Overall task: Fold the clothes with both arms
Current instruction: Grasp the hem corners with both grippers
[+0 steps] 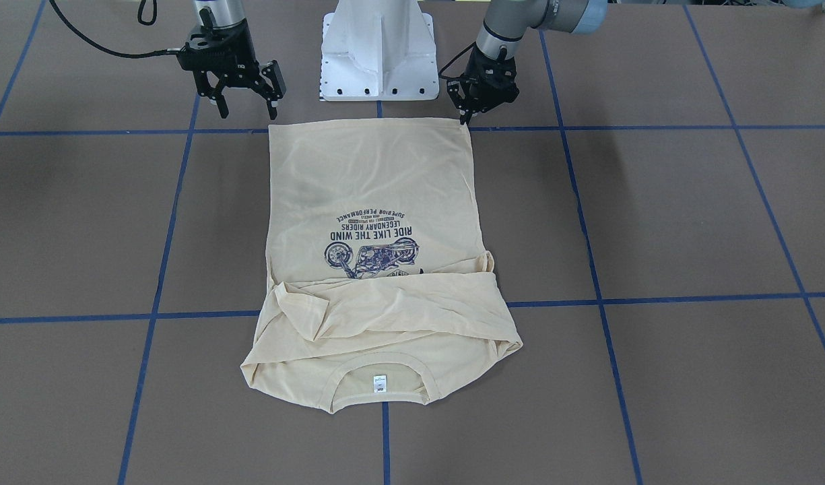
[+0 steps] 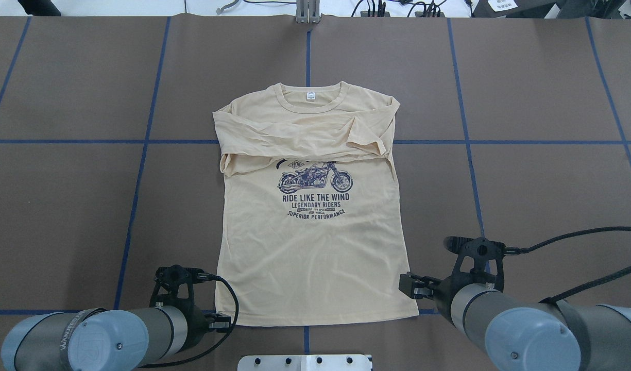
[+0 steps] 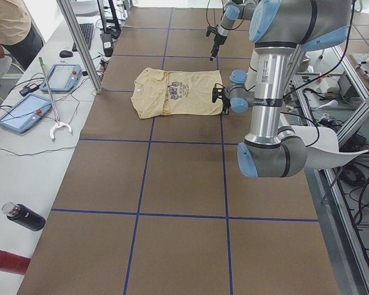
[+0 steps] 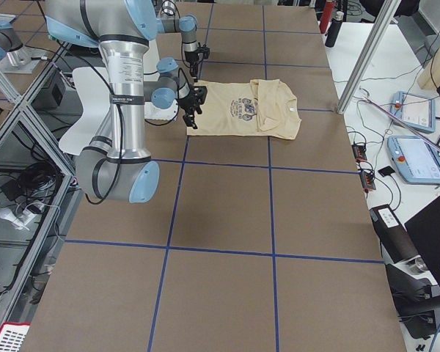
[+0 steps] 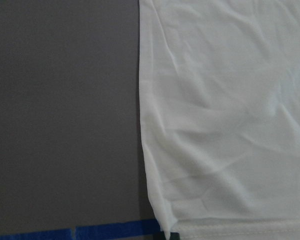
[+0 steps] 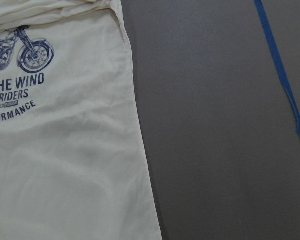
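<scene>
The cream-yellow shirt (image 1: 378, 182) lies flat, print side up, on the brown table, with both sleeves folded across the chest and the neck label (image 2: 311, 95) at the far end. My left gripper (image 1: 465, 120) is down at one hem corner. Its fingers stand close together on the cloth, and a dark tip meets that corner in the left wrist view, where the shirt (image 5: 225, 125) fills the right side. My right gripper (image 1: 246, 108) hangs open a hand's width above the table beside the other hem corner, holding nothing. The right wrist view shows the shirt's side edge (image 6: 135, 125).
The white pedestal base (image 1: 378, 60) stands between the arms, just behind the hem. Blue tape lines (image 1: 654, 128) grid the table. A side bench with tablets (image 3: 24, 110) and bottles (image 3: 24, 216) runs along the far side, and a person (image 3: 9, 24) stands at its end.
</scene>
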`<state>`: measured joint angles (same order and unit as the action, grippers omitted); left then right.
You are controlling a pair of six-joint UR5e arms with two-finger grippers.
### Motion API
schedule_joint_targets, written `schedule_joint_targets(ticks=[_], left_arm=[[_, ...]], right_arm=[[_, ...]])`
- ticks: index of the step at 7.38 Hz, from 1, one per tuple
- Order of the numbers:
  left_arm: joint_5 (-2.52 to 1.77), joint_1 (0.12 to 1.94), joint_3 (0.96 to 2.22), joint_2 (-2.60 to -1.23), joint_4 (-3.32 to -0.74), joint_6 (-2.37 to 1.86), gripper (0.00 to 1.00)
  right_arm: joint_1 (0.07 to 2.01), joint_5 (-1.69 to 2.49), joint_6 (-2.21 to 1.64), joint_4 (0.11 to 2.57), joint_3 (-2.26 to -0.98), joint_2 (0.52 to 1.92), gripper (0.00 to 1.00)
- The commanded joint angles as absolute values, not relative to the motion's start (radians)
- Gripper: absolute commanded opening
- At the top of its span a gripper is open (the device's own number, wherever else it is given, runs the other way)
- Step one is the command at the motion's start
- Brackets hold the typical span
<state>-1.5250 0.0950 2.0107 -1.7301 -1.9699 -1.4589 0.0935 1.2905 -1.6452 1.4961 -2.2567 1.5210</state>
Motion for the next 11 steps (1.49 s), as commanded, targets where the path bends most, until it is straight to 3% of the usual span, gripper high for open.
schedule_joint_targets(ticks=[1,3,11], left_arm=[[-1.525,0.097,2.016,-1.741,-1.97,-1.459,0.0],[-1.525,0.1,2.037,-1.74,-1.97,-1.459,0.0],[-1.526,0.1,2.049,-1.735,-1.97,-1.459,0.0]], right_arm=[[-0.018,1.162,-1.757,1.493,-2.214,1.509,0.86],[-0.044,1.131,-1.796,1.49,-2.156,1.484,0.58],[-0.063,1.103,-1.798,1.485,-2.077,1.453,0.55]])
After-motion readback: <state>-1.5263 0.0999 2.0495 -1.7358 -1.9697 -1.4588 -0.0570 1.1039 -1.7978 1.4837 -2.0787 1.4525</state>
